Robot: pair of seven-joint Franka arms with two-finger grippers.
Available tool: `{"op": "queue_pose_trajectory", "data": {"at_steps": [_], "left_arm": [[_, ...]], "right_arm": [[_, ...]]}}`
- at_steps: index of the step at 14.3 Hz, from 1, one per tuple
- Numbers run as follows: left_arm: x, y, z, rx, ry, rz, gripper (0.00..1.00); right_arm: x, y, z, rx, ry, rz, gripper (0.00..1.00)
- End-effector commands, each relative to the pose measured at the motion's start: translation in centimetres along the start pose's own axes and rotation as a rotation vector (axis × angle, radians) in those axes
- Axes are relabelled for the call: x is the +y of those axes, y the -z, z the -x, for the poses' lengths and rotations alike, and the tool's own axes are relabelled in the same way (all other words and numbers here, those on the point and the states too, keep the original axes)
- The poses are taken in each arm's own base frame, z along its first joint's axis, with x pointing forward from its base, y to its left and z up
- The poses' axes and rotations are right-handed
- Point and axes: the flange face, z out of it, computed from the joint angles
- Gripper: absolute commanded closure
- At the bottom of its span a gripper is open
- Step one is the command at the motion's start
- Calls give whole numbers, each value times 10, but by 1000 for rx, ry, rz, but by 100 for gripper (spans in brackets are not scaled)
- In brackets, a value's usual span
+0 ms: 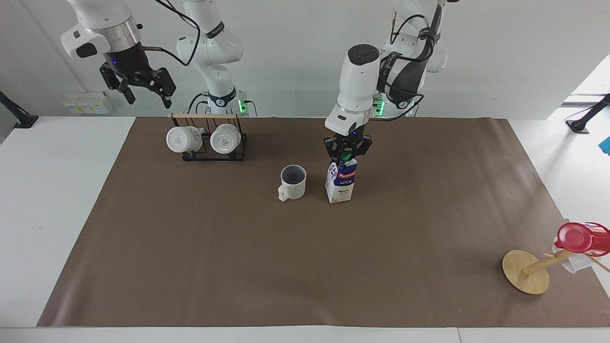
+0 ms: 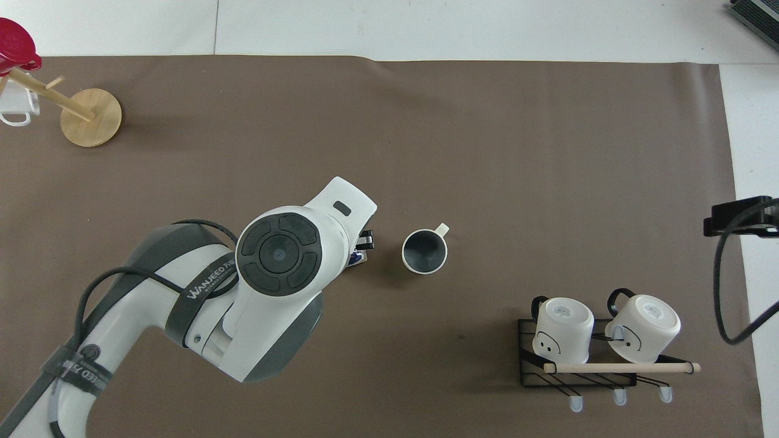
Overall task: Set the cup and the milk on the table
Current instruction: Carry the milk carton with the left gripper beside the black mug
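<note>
My left hand (image 1: 347,155) is pinching the milk (image 1: 341,181) by its gable top, with the carton's base at or just above the counter (image 1: 190,247); I cannot tell whether it has touched down. The carton sits just beside the cup (image 1: 292,182), toward the left arm's end of the counter and clear of it. The cup stands upright on the brown sheet, its handle turned away from the robots.

My worry is the release. The carton looks slightly tilted, and it is tall on a narrow square base, so letting go before the base is flat could tip it into the cup. A finger dragging on the green cap as the hand lifts could do the same.

The carton is coated card: dark blue above, white below, with a red band. The cup is cream ceramic, cylindrical, with a dark inside and a squared loop handle. The sheet looks matte and papery, so I expect little sliding.

My right hand (image 1: 143,88) waits high up beyond the mug rack (image 1: 209,138), about as far from the robots as the cup, fingers spread and holding nothing.
</note>
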Motion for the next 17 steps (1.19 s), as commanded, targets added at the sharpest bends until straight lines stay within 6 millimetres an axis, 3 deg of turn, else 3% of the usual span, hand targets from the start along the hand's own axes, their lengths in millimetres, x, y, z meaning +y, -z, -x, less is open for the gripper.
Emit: {"op": "queue_pose_trajectory", "data": {"at_steps": [1,4,6,8,10,11,14,17], "left_arm": [[10,0,6,20,-17,-13,68],[10,-2,10,18,-30,-15,68],[9,-3,10,15,-39,-17,62],[8,-4,10,14,-39,-18,41],[8,-3,10,14,-39,-18,8],[8,-4,11,12,-39,-20,0],[10,4,9,8,-33,-18,0],[5,35,4,-22,-21,-41,0]], "right_arm": [[12,-1,5,5,-1,-25,0],[16,-2,-6,-9,-2,-21,0],[15,-1,-12,-13,-7,-31,0],[17,-5,-9,-13,-22,-31,0],[17,-2,-9,-9,-16,-34,0],[16,-1,-7,-9,-13,-35,0],[6,2,-5,-2,9,-34,0],[7,2,-5,-2,6,-35,0]]}}
